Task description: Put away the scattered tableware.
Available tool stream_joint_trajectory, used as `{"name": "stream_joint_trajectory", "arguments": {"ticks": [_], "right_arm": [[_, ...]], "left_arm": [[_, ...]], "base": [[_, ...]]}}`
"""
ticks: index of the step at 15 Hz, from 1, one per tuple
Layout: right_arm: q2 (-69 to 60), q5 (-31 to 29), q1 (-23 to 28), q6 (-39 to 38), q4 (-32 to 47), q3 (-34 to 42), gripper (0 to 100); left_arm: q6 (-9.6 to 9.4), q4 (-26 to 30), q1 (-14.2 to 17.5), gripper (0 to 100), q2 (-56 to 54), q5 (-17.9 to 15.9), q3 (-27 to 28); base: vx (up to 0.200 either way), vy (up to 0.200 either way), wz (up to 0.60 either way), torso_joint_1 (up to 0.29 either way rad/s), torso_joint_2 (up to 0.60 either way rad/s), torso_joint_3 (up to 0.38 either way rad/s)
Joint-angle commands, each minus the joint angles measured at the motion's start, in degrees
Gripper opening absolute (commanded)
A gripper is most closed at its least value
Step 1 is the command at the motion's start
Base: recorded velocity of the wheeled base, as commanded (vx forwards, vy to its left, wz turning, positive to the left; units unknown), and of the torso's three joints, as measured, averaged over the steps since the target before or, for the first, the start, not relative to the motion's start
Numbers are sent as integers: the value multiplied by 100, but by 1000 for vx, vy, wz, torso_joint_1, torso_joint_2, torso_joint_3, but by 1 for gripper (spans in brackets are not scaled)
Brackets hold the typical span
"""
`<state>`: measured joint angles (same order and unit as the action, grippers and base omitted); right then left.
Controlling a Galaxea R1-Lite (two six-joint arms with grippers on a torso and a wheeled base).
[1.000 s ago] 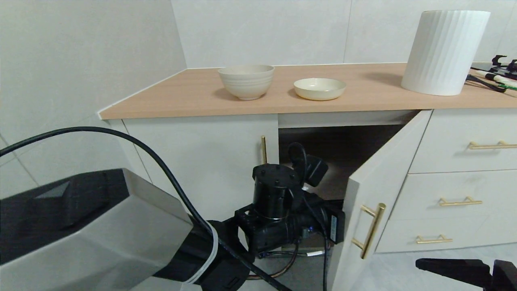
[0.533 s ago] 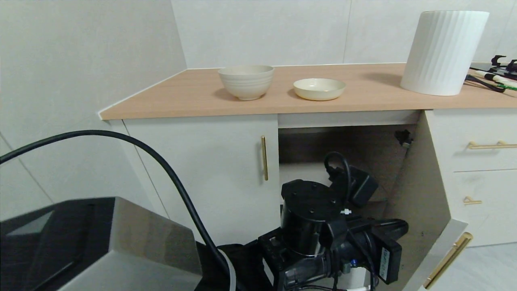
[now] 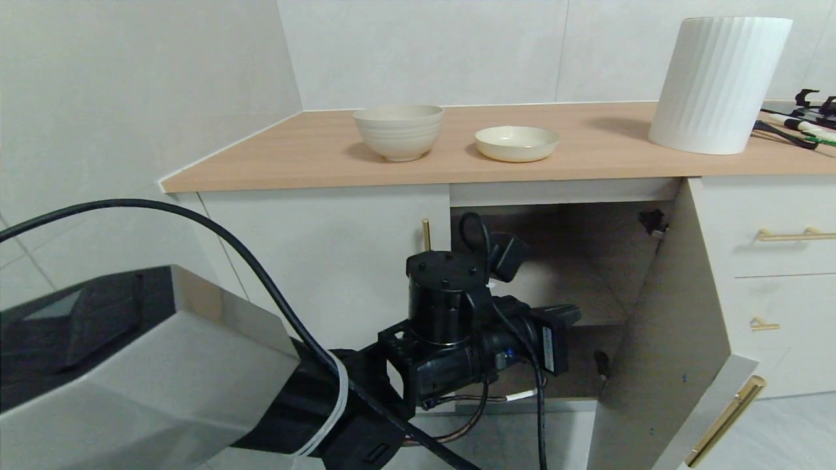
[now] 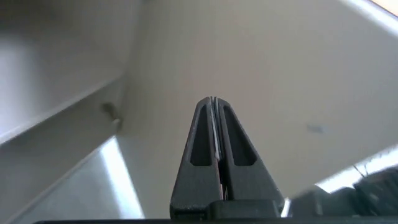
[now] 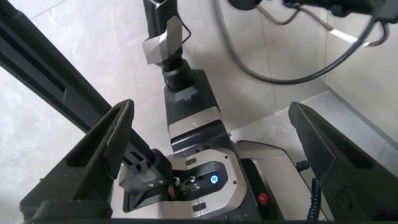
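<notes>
My left gripper [image 4: 213, 104] was pressed fully closed with nothing between its fingers, aimed at what looked like the pale inner face of the open cabinet's door. My right gripper [image 5: 210, 115] hung spread wide and empty above the floor [image 5: 93, 37]. The bowl [image 3: 398, 132] and the shallow dish [image 3: 516, 143] sat apart on the wooden countertop [image 3: 294, 160] above that cabinet, whose lower part was dim and hard to make out, and whose swung-out door [image 3: 659, 339] was cut off at its lower corner.
</notes>
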<state>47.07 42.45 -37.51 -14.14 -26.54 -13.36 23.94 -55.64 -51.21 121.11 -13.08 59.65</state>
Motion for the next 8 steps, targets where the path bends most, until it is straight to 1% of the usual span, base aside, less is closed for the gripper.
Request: {"name": "stream_joint_trajectory", "arguments": {"ticks": [1,2,3,4,5,6,7,8], "right_arm": [[31,0,-2,-1,0,0,100],[13,0,-2,-1,0,0,100],[-13,0,-2,-1,0,0,100],[-22,-8,-2,-1,0,0,100],[-40,-8,-2,-1,-9,0,100],[-40,-8,-2,-1,-9,0,100],[-75,-8,-2,-1,-9,0,100],[-75,-8,-2,-1,-9,0,100]], "left_arm": [[5,18,-319,0,237,-45,82],[5,27,-513,0,316,-45,161],[5,35,-636,0,387,-45,258],[5,44,-644,0,387,-45,267],[5,290,-873,0,457,-45,469],[5,317,-890,0,457,-54,486],[-4,642,-1101,0,475,-142,785],[5,826,-1207,0,475,-336,970]], "base": [[0,0,0,0,0,0],[0,0,0,0,0,0],[0,0,0,0,0,0],[0,0,0,0,0,0],[0,0,0,0,0,0],[0,0,0,0,0,0],[0,0,0,0,0,0],[0,0,0,0,0,0]]}}
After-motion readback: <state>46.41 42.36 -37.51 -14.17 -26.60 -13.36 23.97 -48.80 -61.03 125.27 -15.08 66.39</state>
